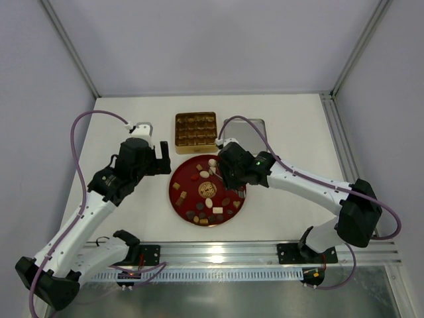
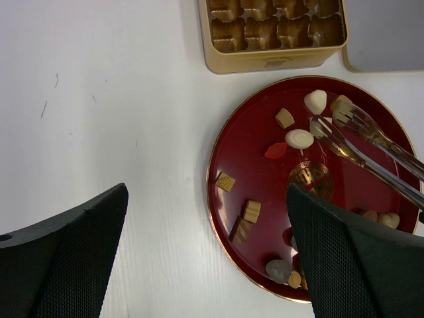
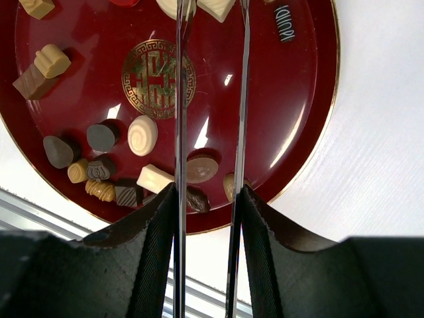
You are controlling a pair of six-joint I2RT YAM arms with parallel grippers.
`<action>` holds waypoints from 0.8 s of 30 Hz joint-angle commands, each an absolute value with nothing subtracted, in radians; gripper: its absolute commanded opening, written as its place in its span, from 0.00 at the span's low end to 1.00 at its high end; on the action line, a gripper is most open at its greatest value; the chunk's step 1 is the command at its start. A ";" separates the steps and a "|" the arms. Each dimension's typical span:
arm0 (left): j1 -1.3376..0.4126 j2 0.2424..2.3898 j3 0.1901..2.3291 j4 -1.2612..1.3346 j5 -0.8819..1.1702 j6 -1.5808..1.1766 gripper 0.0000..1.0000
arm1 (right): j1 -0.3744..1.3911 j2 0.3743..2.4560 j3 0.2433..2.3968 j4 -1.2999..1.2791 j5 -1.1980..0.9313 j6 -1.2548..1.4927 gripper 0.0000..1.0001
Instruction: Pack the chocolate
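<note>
The chocolate (image 1: 211, 202) lies scattered over a round red plate (image 1: 175, 189), as brown, tan and cream pieces (image 3: 142, 134). My right gripper (image 3: 209, 192) is shut on a pair of metal tongs (image 3: 179, 99) and hovers over the plate. The tongs' tips (image 2: 331, 126) reach among cream pieces (image 2: 299, 138) at the plate's far side. I cannot tell whether they pinch one. My left gripper (image 2: 207, 192) is open and holds nothing, above the plate's left rim (image 2: 213, 199). Behind the plate stands the gold box (image 1: 196, 129) with gridded compartments (image 2: 271, 30).
A flat grey lid (image 1: 246, 129) lies to the right of the gold box. An aluminium rail (image 1: 218, 252) runs along the near table edge. White walls and frame posts close off the back and sides.
</note>
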State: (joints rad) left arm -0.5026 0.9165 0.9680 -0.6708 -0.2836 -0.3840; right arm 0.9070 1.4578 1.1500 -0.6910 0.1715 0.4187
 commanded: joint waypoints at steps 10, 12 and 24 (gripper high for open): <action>-0.502 0.919 0.968 -0.646 -0.282 -0.379 1.00 | 0.917 1.505 1.157 -0.649 0.169 0.431 0.45; -0.502 0.919 0.968 -0.646 -0.282 -0.380 1.00 | 0.919 1.508 1.157 -0.646 0.169 0.433 0.44; -0.502 0.917 0.968 -0.647 -0.282 -0.380 1.00 | 0.919 1.486 1.187 -0.670 0.178 0.426 0.34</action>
